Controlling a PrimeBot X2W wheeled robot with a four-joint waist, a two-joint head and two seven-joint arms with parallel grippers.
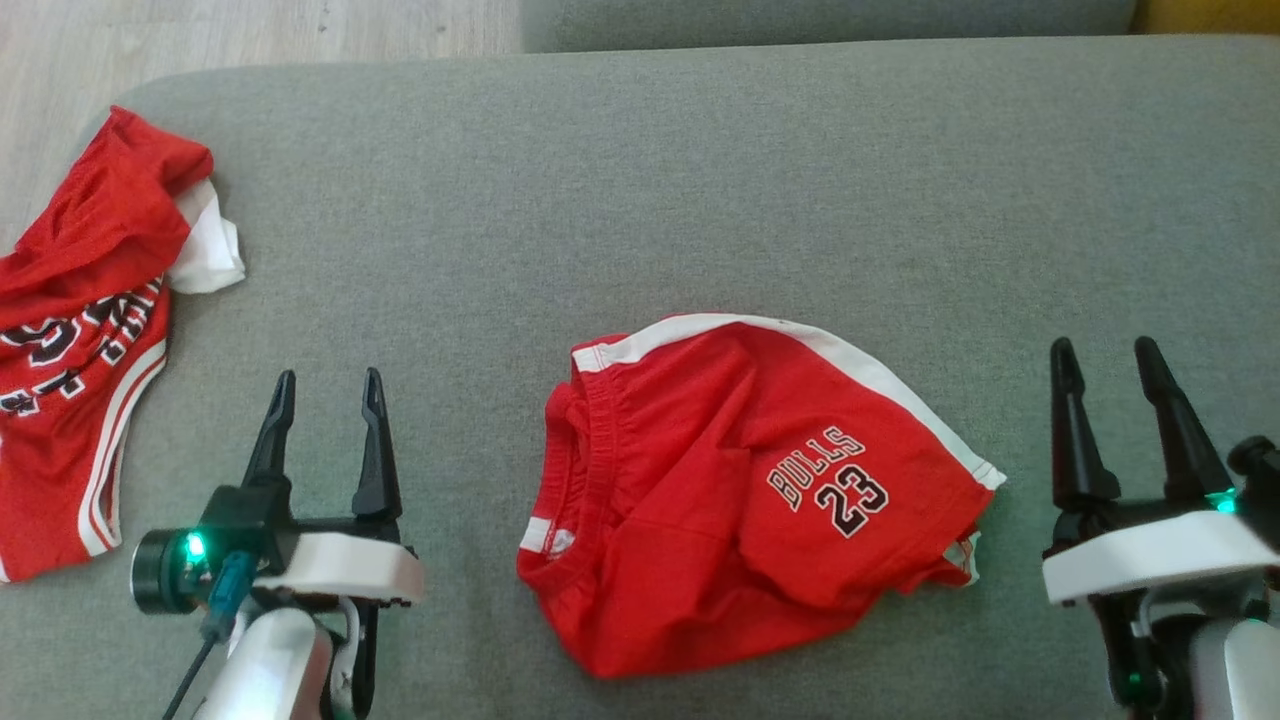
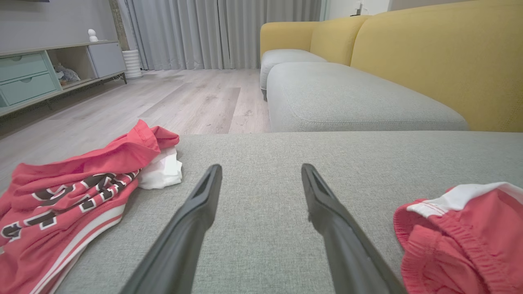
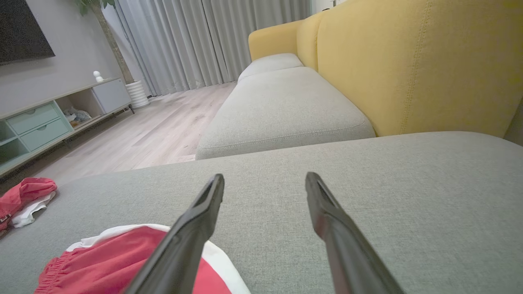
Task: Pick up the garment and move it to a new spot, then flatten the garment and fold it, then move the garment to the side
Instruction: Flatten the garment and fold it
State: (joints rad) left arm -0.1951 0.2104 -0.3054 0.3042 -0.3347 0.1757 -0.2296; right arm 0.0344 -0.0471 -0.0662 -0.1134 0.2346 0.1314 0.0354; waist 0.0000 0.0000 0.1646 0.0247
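A wide grey cushion takes up most of the head view, with a strip of pale wooden floor past its far left corner.

At the far left lies a crumpled red jersey, cut off by the picture's edge. Its dark lettering is bunched up and cannot be read. A bit of white cloth pokes out from under its upper right side; whether it belongs to the jersey cannot be told.

Just right of the jersey, the left tool hovers with its two dark fingers spread apart, pinching nothing. Its arm is cut off at the bottom edge.

In the middle, between the two tools and touching neither, the red shorts lie rumpled on the cushion. The elastic waistband faces left, a white stripe runs along the upper edge, and "BULLS 23" is printed towards the right. Folds hide how the legs lie, and the lower right hem is tucked under.

At the far right, the right tool also has its fingers spread wide and empty. Part of its wrist runs off the picture.

In the wrist views a yellow sofa back rises beyond the cushion.
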